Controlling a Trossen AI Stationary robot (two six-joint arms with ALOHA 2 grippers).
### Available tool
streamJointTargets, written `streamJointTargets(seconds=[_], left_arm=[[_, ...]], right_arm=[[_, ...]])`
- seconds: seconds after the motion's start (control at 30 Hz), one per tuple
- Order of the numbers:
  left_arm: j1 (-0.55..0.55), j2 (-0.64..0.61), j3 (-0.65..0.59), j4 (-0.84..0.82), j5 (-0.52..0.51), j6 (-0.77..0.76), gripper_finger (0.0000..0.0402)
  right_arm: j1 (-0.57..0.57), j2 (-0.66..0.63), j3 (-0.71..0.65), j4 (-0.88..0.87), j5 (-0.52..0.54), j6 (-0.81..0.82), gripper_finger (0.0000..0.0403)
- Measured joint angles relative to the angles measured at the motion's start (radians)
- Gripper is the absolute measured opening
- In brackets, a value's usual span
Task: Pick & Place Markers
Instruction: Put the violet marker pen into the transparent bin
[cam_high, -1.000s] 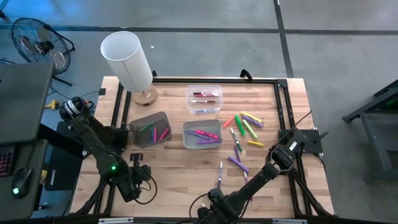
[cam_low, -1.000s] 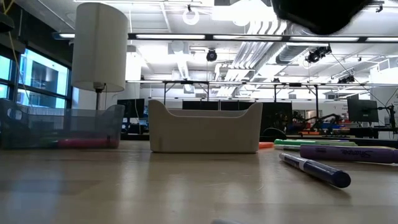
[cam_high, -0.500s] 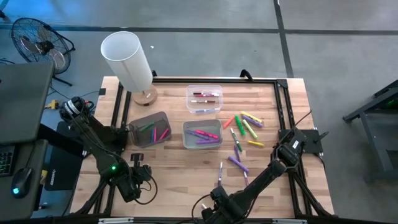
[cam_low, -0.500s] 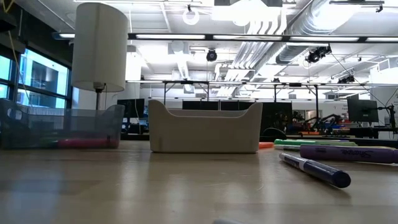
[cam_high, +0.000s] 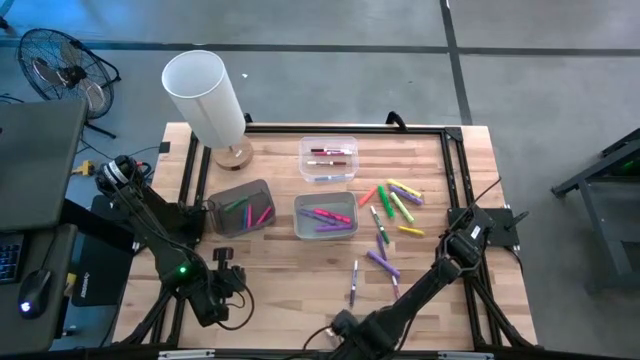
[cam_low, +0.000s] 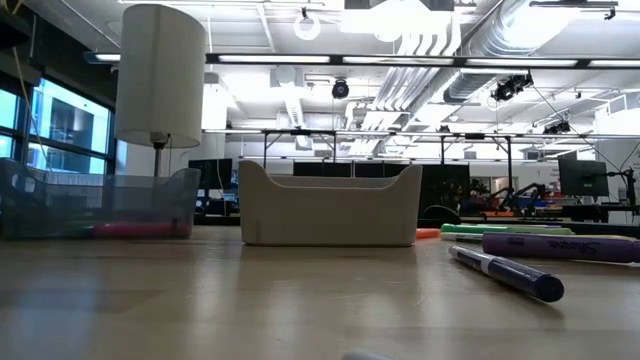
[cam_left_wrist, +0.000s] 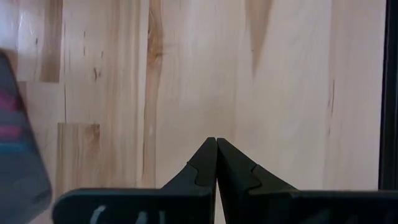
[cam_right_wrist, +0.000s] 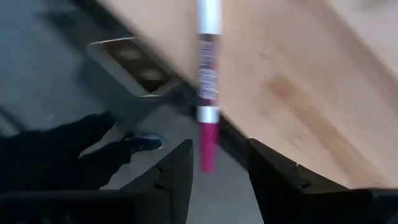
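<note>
Right gripper (cam_right_wrist: 217, 168) at near desk (cam_high: 300, 270) edge, jaws parted around pink-capped marker (cam_right_wrist: 208, 99), grip unclear; left gripper (cam_left_wrist: 216, 149) jaws shut, empty, above desk.

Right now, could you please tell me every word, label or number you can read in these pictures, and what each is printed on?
Thick purple marker, low view: a dark script logo on the barrel, too blurred to read.
White-bodied marker with a pink cap, right wrist view: a dark label band, unreadable.
Nothing else carries legible text.
</note>
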Motion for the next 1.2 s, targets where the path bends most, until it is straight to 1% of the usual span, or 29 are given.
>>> streamJointTargets(seconds=[0.1, 0.17, 0.37, 0.53, 0.67, 0.73, 0.8, 0.87, 1.2], left_arm=[[0.000, 0.000, 0.000, 0.022, -0.007, -0.002, 0.0000], [0.000, 0.000, 0.000, 0.030, -0.010, -0.014, 0.0000], [0.000, 0.000, 0.000, 0.055, -0.012, -0.027, 0.0000], [0.000, 0.000, 0.000, 0.069, -0.015, -0.034, 0.0000], [0.000, 0.000, 0.000, 0.067, -0.019, -0.048, 0.0000], [0.000, 0.000, 0.000, 0.067, -0.019, -0.052, 0.0000], [0.000, 0.000, 0.000, 0.068, -0.018, -0.053, 0.0000], [0.000, 0.000, 0.000, 0.068, -0.015, -0.053, 0.0000], [0.000, 0.000, 0.000, 0.067, -0.013, -0.053, 0.0000]], right_arm=[[0.009, 0.000, 0.000, 0.078, 0.034, -0.062, 0.0137], [0.015, 0.000, 0.000, 0.115, 0.051, -0.068, 0.0138], [0.023, 0.000, 0.000, 0.213, 0.058, -0.117, 0.0138], [0.023, 0.016, 0.000, 0.235, 0.003, -0.123, 0.0138], [0.023, 0.053, -0.001, 0.274, -0.047, -0.121, 0.0138], [0.023, 0.066, -0.002, 0.307, -0.050, -0.123, 0.0138], [0.023, 0.070, -0.002, 0.327, -0.025, -0.123, 0.0138], [0.023, 0.070, -0.002, 0.318, -0.013, -0.123, 0.0138], [0.020, 0.070, -0.002, 0.197, -0.021, -0.119, 0.0137]])
